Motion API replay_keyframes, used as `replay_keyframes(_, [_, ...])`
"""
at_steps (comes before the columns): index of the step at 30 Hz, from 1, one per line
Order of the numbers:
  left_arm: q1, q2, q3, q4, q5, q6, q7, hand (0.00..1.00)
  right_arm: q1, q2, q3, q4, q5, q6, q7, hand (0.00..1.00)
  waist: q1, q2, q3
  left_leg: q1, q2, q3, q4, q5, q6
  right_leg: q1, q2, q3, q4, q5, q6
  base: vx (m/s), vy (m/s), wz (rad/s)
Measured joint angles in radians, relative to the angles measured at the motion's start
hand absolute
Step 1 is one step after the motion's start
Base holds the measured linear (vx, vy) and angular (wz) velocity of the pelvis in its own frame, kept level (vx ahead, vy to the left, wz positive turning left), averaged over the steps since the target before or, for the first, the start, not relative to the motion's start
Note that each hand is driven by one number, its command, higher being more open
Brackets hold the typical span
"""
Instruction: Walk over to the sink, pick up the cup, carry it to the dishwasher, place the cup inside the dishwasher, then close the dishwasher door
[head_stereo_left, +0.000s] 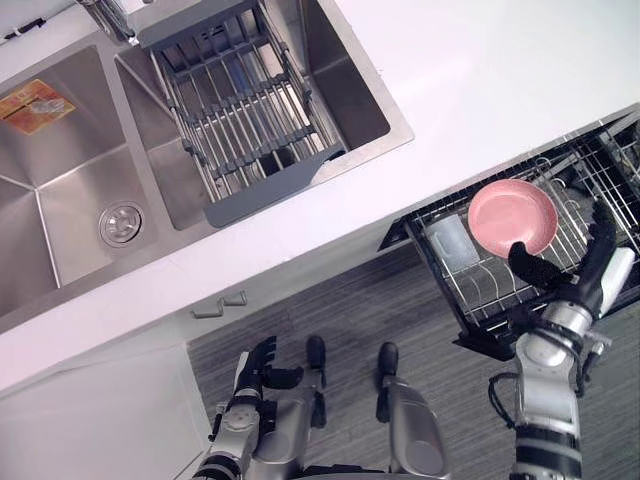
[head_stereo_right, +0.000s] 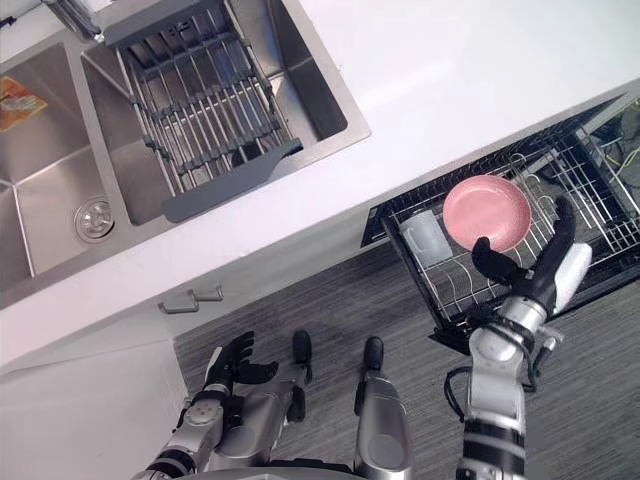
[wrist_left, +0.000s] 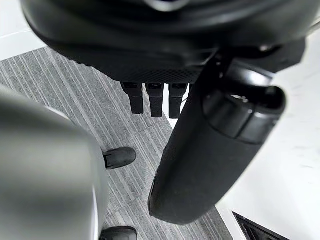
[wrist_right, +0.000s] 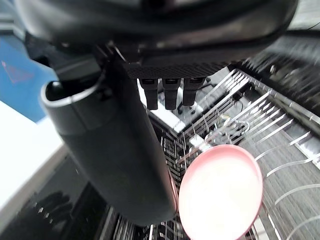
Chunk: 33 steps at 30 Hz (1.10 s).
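- Looking down, I see my right hand (head_stereo_left: 570, 283) at the right of the frame, raised over the pulled-out dishwasher rack (head_stereo_left: 490, 292).
- Its fingers (head_stereo_left: 600, 238) stand straight and spread away from the thumb (head_stereo_left: 530, 266), so the hand is open and clasps nothing.
- The pink bowl (head_stereo_left: 512, 215) is not the only cup-like thing I see. It sits in the rack with its hollow facing up, just above my thumb.
- The bowl's lower right rim lies in the gap between my thumb and fingers. I cannot tell whether the thumb tip touches the rim.
- In the right wrist view the bowl rests on the wire tines just beside my thumb.
- A clear container (head_stereo_left: 450, 240) stands in the rack just left of the bowl.
- The rack juts out from under the white worktop (head_stereo_left: 480, 90), above the grey plank floor (head_stereo_left: 350, 305).
- The steel sink (head_stereo_left: 60, 200) takes up the upper left of the frame, well apart from the bowl.
- A grey-framed draining rack (head_stereo_left: 240, 110) spans its right basin.
- The left basin has a round drain (head_stereo_left: 121, 224) and an orange patch (head_stereo_left: 35, 105) on its wall.
- My left hand (head_stereo_left: 262, 368) hangs low at the lower left, fingers relaxed and open, holding nothing.
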Motion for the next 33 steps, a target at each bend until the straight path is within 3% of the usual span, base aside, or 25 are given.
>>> replay_keyframes(6, [0.001, -0.011, 0.038, 0.001, 0.011, 0.02, -0.003, 0.9, 0.139, 0.086, -0.067, -0.034, 0.104, -0.041, 0.001, 0.9, -0.005, -0.048, -0.036, 0.005, 0.018, 0.059, 0.063, -0.062, 0.006, 0.035, -0.004, -0.002, -0.005, -0.013, 0.004, 0.03, 0.005, -0.01])
replay_keyframes(14, [0.003, -0.046, 0.039, 0.016, 0.018, 0.03, -0.006, 0.9, 0.183, 0.093, -0.194, 0.078, 0.345, -0.084, 0.026, 0.9, -0.008, -0.046, -0.081, -0.013, 0.041, 0.105, 0.195, -0.158, -0.002, 0.07, -0.006, 0.0, -0.007, -0.03, 0.012, 0.05, 0.026, -0.09])
replay_keyframes(21, [0.004, -0.062, 0.039, 0.027, 0.017, 0.032, -0.024, 0.9, 0.159, 0.076, -0.257, 0.243, 0.587, -0.101, 0.12, 0.9, -0.014, -0.046, -0.1, -0.021, 0.06, 0.152, 0.263, -0.169, 0.002, 0.089, -0.012, -0.018, 0.003, -0.047, 0.012, 0.04, 0.021, 0.09])
replay_keyframes(24, [0.004, -0.062, 0.039, 0.026, 0.017, 0.032, -0.027, 0.9, 0.134, 0.043, -0.257, 0.315, 0.637, -0.1, 0.18, 0.9, -0.013, -0.043, -0.101, -0.028, 0.067, 0.154, 0.281, -0.198, 0.002, 0.085, -0.01, -0.02, 0.02, -0.064, 0.017, -0.01, -0.002, 0.01])
replay_keyframes(33, [0.004, -0.058, 0.049, 0.023, 0.017, 0.031, -0.052, 0.9, 0.062, -0.033, -0.263, 0.492, 0.671, -0.087, 0.284, 0.9, -0.009, -0.038, -0.105, -0.045, 0.069, 0.164, 0.307, -0.203, 0.002, 0.049, -0.015, -0.012, 0.069, -0.083, 0.02, 0.0, -0.001, -0.02])
